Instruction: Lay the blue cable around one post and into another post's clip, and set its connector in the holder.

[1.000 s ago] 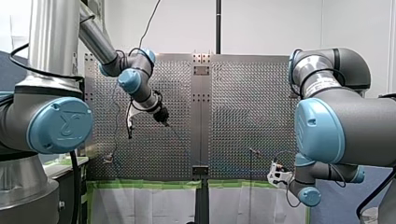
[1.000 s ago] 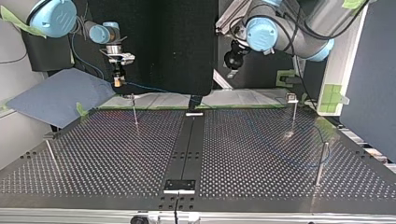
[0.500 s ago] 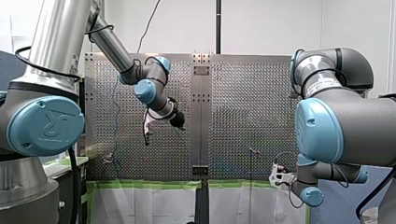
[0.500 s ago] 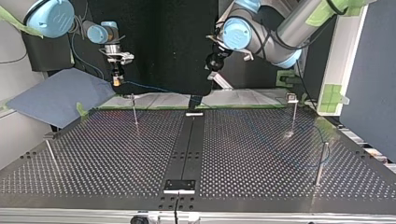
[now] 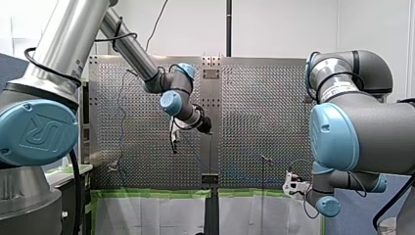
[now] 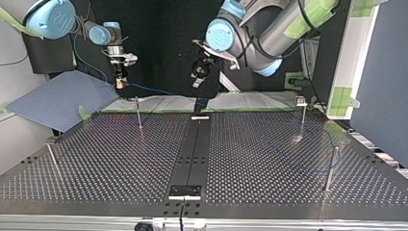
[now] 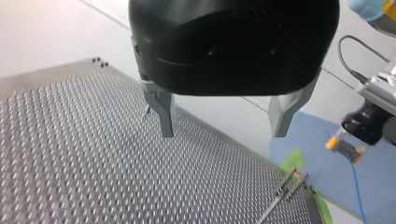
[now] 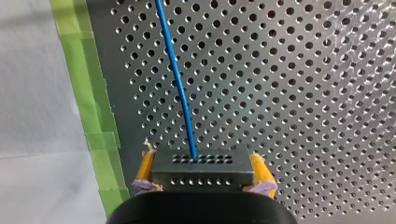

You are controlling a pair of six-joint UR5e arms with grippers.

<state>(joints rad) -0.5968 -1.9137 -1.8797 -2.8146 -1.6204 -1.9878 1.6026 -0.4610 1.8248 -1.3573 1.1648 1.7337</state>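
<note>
Left gripper (image 7: 223,133) moved toward centre, wide | right gripper (image 8: 202,179) clamps connector (image 8: 201,164), blue cable (image 8: 179,84) ahead

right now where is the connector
The connector sits in my right arm's jaws, at the top view's left, over the blue sheet, near the far-left post.

left arm (image 5: 73,39): silver, blue caps | right fingers (image 8: 145,167): yellow (purple tips)

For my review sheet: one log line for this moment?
right gripper shut on connector | left gripper open, empty | blue cable trails from connector
</note>
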